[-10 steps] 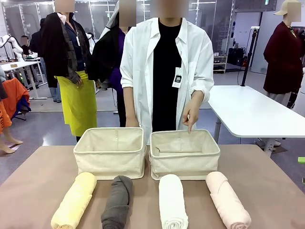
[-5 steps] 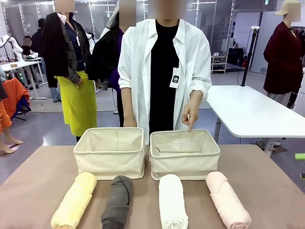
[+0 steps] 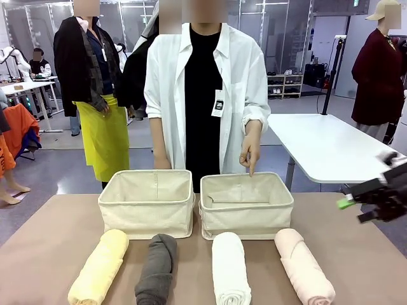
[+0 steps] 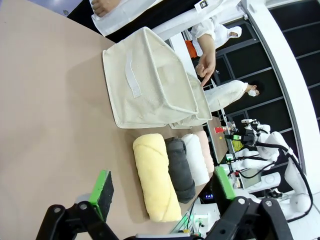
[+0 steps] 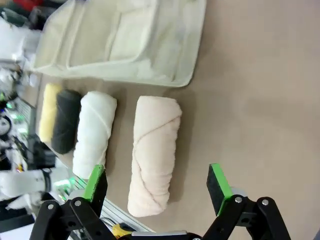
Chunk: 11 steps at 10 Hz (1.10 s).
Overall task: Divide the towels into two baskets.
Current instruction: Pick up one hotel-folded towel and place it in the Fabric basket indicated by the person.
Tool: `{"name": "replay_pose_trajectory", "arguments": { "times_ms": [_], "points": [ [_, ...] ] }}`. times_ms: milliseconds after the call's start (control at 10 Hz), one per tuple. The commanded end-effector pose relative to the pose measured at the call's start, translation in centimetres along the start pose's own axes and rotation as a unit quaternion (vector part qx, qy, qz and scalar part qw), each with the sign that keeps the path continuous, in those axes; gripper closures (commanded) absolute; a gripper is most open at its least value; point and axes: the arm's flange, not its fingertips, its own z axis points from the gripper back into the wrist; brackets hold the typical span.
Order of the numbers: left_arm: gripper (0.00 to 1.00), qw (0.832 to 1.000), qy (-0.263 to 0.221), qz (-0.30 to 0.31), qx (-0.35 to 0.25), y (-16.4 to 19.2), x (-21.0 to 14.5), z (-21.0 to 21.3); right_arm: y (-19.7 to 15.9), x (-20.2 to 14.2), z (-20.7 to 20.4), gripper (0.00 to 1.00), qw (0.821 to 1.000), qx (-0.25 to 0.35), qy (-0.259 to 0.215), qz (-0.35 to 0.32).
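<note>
Reading the table as a dial, with my side at 6 and the person at 12. My left fingers (image 4: 101,190) are spread wide and grip nothing; they hang over bare table (image 3: 44,241) out at about 9 o'clock, and the left wrist view looks along the row of towels from its yellow end. My right fingers (image 5: 95,184) are just as wide apart and free. The right wrist view has the pale pink towel (image 5: 152,155) lying on the table ahead of them, untouched. From the front, that arm shows as a blur at 3 o'clock, over the table's right edge.

All four towels lie rolled on the table in one row along my side, each pointing roughly 6 to 12 and apart from its neighbours. The pale yellow towel (image 3: 99,268) is at 8 o'clock, the dark grey towel (image 3: 156,270) at 7, the white towel (image 3: 229,270) at 5 and the pink one at 4.

Just behind the row the two baskets stand side by side, upright. The left basket (image 3: 147,216) is at 11 o'clock, the right basket (image 3: 247,219) at 1, very close together; I cannot tell if they touch.

At 12 the person stands against the far edge, one hand (image 3: 249,151) lowered with the index finger pointing down above the right basket's far rim.
</note>
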Motion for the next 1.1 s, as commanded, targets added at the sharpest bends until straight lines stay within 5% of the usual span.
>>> {"name": "replay_pose_trajectory", "arguments": {
  "times_ms": [0, 500, 1000],
  "points": [
    [0.0, 1.0, -0.003, 0.0, -0.002, 0.0, 0.0, 0.2, 3.1, 0.2, -3.0, 0.0, 0.995, -0.066, 0.052, 0.047],
    [0.0, 1.0, -0.003, 0.0, -0.002, 0.0, 0.0, 0.2, 8.8, -1.9, -10.8, 0.0, 0.982, -0.151, 0.1, 0.046],
    [0.0, 1.0, -0.003, 0.0, -0.002, 0.0, 0.0, 0.2, 8.9, -3.0, -14.9, 0.0, 0.97, -0.207, 0.117, 0.052]
  ]
}}
